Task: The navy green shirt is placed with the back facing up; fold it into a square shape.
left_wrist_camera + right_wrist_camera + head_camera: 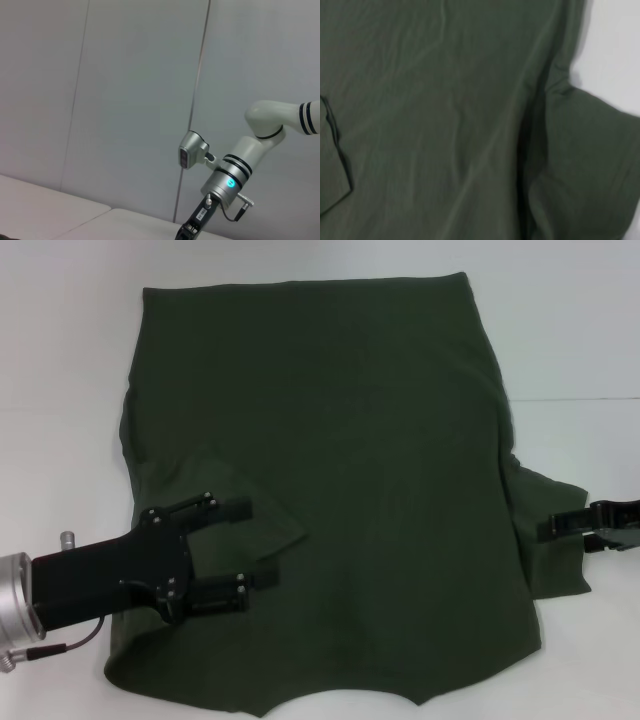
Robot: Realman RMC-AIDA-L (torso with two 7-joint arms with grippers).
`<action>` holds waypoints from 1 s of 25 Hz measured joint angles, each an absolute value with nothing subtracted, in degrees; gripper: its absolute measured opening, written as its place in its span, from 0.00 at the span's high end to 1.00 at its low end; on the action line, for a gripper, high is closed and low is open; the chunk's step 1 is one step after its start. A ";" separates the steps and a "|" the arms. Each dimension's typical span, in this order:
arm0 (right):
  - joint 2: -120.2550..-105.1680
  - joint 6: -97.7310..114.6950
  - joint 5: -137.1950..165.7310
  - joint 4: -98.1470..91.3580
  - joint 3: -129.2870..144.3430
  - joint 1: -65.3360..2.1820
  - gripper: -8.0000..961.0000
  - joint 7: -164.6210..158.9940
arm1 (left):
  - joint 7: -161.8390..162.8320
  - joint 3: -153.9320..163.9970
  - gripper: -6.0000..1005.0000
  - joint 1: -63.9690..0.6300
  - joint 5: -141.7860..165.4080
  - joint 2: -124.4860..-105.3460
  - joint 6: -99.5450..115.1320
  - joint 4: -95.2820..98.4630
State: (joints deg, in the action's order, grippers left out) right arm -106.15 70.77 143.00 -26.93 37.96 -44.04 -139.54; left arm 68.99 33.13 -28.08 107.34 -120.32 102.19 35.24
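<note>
Okay, quick rundown. Shirt [380, 440] spread flat and plain side up on a white table [60, 390], taking up most of the head view, hem at the far end, neck end nearest the robot. Dark olive, a few soft creases, nothing else lying on it but the arm's own shadow.

Left sleeve [270, 530] folded inward over the body, making a slanted flap with a clear edge. Left gripper [248, 545] reaching in from the near left side, hanging right over that flap, fingers [228, 508] spread wide and pinching nothing. Not touching the cloth: well above it.

Right sleeve [555, 565] sticking out flat onto the table, not folded. Right gripper [550, 528] coming in from the right edge, right at that sleeve's outer edge. Open.

Right wrist view: mostly green fabric, a fold line along the side seam, the sleeve spreading beyond it, a patch of bare white table in one corner.

Left wrist view: pointed away from the cloth, toward a pale grey panelled wall [125, 100] with thin vertical seams. Right arm [235, 172] out there too, white and silver links, black bands, a small cyan light, a grey camera box [192, 150] on the wrist. Just a strip of tabletop along the frame's edge.
</note>
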 joint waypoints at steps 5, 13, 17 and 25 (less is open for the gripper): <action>-106.76 69.03 143.00 -26.45 38.47 -44.58 0.06 -139.11 | 68.99 33.13 0.12 -28.03 107.15 -120.32 102.21 35.24; -107.28 68.03 142.99 -25.84 39.72 -45.20 0.13 -139.15 | 68.94 33.14 0.12 -28.09 107.01 -120.32 102.22 35.24; -107.33 68.01 142.99 -25.84 39.89 -45.28 0.23 -139.55 | 68.92 33.13 0.12 -28.20 107.01 -120.32 102.22 35.24; -107.06 68.02 142.99 -25.84 39.63 -44.89 0.39 -139.66 | 68.90 33.13 0.12 -28.30 107.01 -120.32 102.22 35.24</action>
State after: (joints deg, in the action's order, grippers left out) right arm -107.06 68.02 142.99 -25.84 39.63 -44.89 -139.66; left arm 68.90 33.13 -28.30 107.02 -120.32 102.22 35.24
